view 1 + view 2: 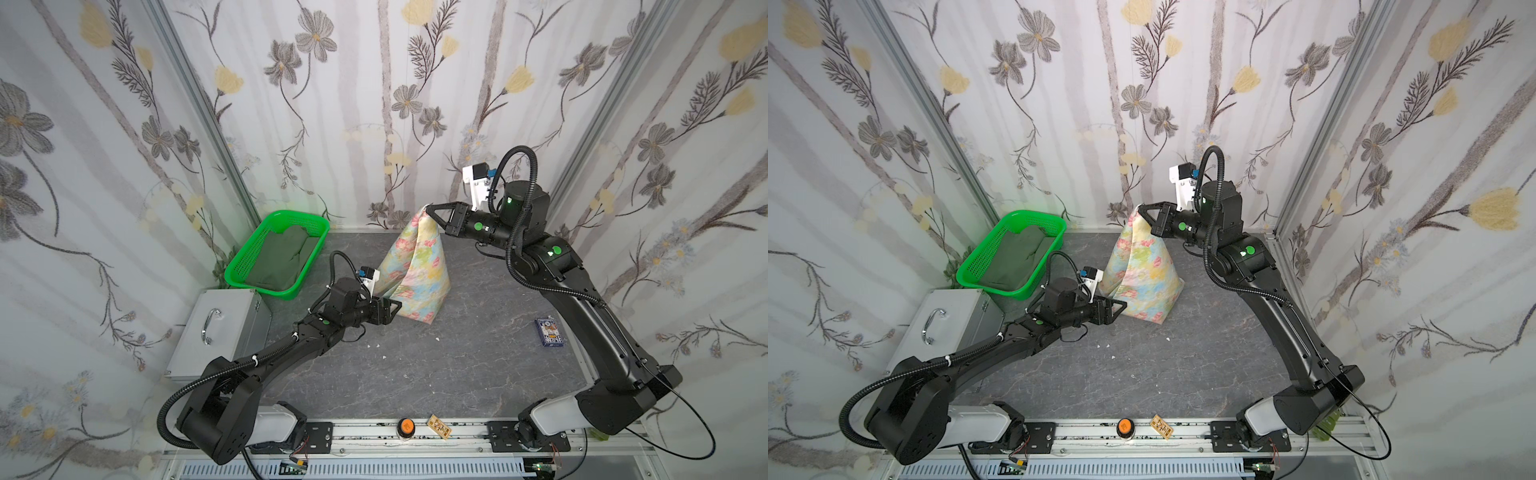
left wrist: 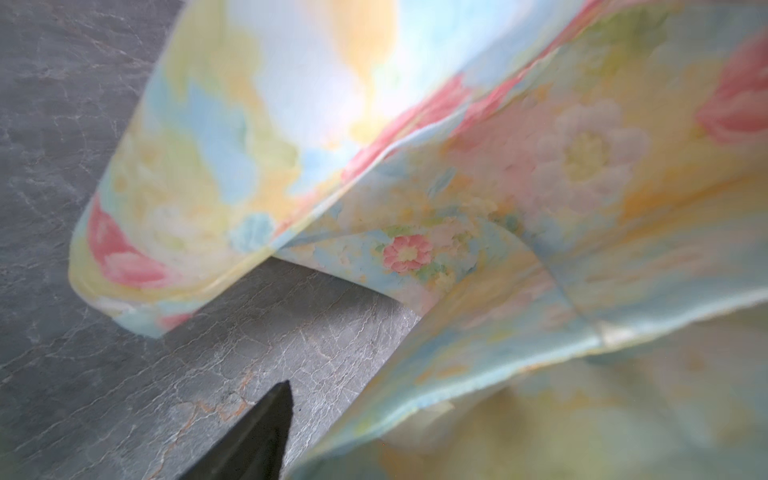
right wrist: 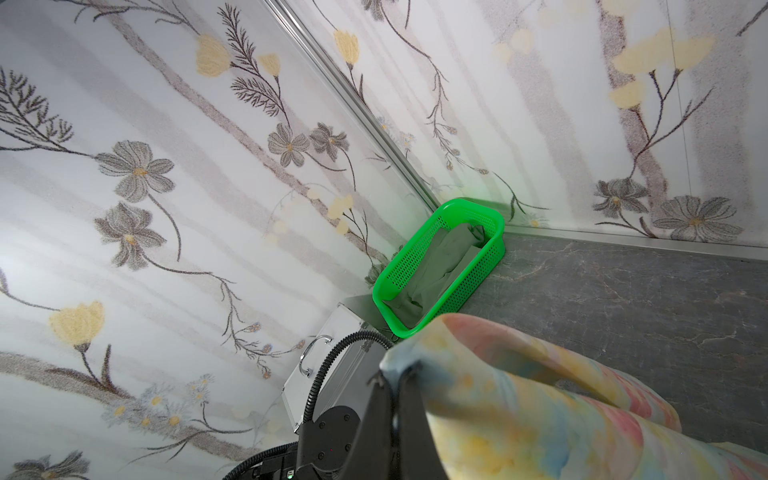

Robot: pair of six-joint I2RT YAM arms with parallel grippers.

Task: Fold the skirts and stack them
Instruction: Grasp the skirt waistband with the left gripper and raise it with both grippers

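Above table (image 1: 415, 374), right arm (image 1: 582, 299) raised, jaws pinched on floral skirt (image 1: 419, 266); left arm (image 1: 291, 349) low, jaws parted at hem.

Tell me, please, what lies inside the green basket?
A dark olive green skirt lies crumpled inside the green mesh basket. It covers the basket's floor, so anything beneath it cannot be seen.

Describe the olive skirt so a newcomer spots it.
Look to the far left corner of the table, where a bright green mesh basket stands. The olive skirt lies inside it. It is plain and dark, unlike the flowered pastel skirt.
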